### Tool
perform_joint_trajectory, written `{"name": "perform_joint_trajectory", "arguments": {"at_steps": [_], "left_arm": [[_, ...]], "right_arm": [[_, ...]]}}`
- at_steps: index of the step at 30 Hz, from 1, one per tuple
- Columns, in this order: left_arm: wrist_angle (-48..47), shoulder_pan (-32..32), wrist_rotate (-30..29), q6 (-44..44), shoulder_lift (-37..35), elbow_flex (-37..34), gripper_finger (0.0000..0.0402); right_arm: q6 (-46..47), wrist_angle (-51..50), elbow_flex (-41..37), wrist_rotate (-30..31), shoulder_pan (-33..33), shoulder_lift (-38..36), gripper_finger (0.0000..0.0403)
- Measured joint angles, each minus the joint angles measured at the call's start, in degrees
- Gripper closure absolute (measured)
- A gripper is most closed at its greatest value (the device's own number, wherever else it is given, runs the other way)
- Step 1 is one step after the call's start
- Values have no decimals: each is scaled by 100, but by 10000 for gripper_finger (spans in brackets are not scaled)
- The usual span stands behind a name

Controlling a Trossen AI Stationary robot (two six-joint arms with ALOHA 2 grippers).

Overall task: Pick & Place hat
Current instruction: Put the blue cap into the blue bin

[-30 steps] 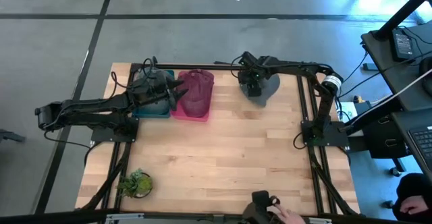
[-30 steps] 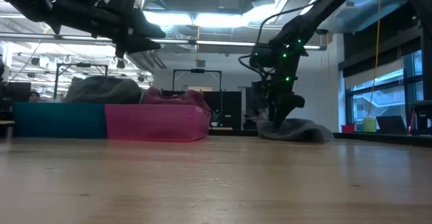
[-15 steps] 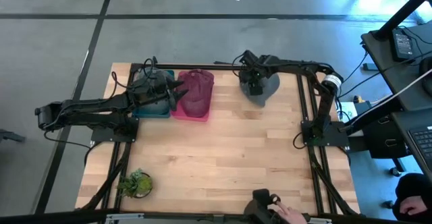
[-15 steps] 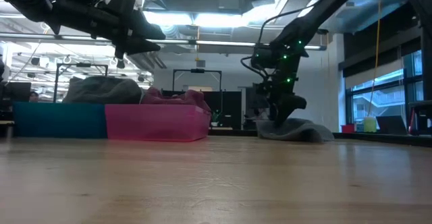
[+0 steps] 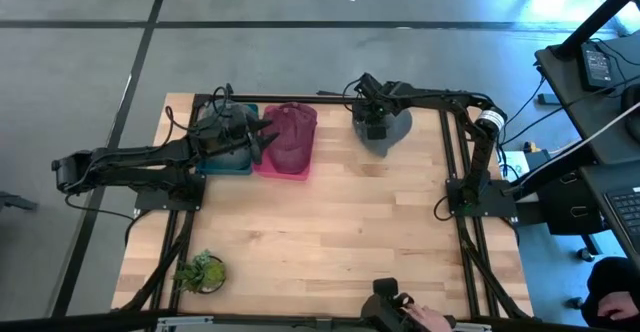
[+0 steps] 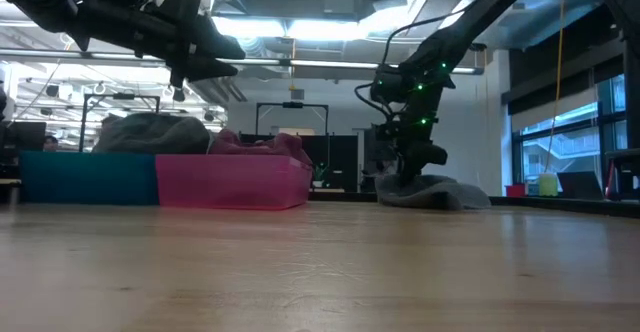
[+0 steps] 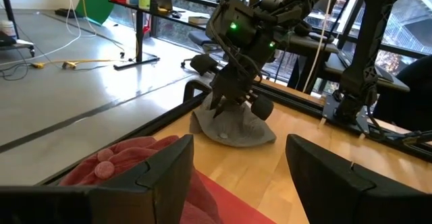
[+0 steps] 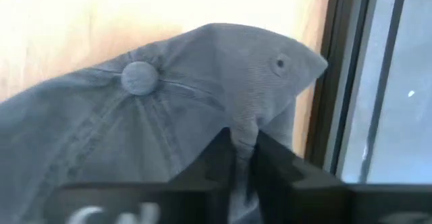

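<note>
A grey hat (image 5: 390,134) lies on the wooden table near its far edge, right of the bins; its top button (image 8: 140,76) shows in the right wrist view. My right gripper (image 5: 372,124) stands on the hat's left side, shut on its cloth. A dark red hat (image 5: 290,137) lies in the pink bin (image 5: 281,170), and a grey one (image 5: 222,130) in the teal bin (image 5: 228,167). My left gripper (image 7: 239,163) hovers open over the bins with nothing between its fingers. My right gripper pinches a raised fold of the grey hat's crown (image 8: 244,131) between its two fingers, off to the side of the top button. The fingers come from above, pointing down. The hat's lower edge (image 6: 445,200) rests on the table.
The pink and teal bins stand side by side at the far left. A small potted plant (image 5: 200,270) sits at the near left corner. A person's hand (image 5: 415,319) shows at the near edge. Bare wood (image 5: 330,232) fills the middle of the table.
My right gripper has shut on the grey hat's cloth, gathering a fold, and has shifted slightly toward the table's far left. The hat has been drawn a little leftward with it and stays on the table.
</note>
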Motion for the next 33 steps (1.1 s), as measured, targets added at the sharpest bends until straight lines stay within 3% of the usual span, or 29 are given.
{"name": "perform_joint_trajectory", "arguments": {"at_steps": [2, 8, 11, 16, 21, 26, 30, 33], "left_arm": [[-2, 0, 0, 0, 0, 0, 173], [4, -24, 0, -142, 4, 0, 173], [34, -96, -14, -465, 4, 0, 173], [33, -192, -274, -676, 4, 1, 174], [118, -399, -46, -1193, 284, 2, 172], [1293, -878, 398, -566, 863, 2, 182], [2423, -1327, -148, -559, 1405, 2, 187], [3067, -1565, -524, -557, 1786, 2, 187]], "right_arm": [[258, 1, 0, -108, 0, -1, 388], [1654, 31, -7, -1028, 137, -172, 393], [2057, 30, -7, -1138, 460, -513, 395], [2608, 58, -7, -547, 1134, -1378, 396], [3200, 250, -39, -412, 1583, -2241, 396], [3756, 1116, -305, -199, 1837, -2932, 396], [3935, 1293, -341, 450, 2036, -3155, 396], [3950, 1368, -341, 612, 2215, -3125, 395]]}}
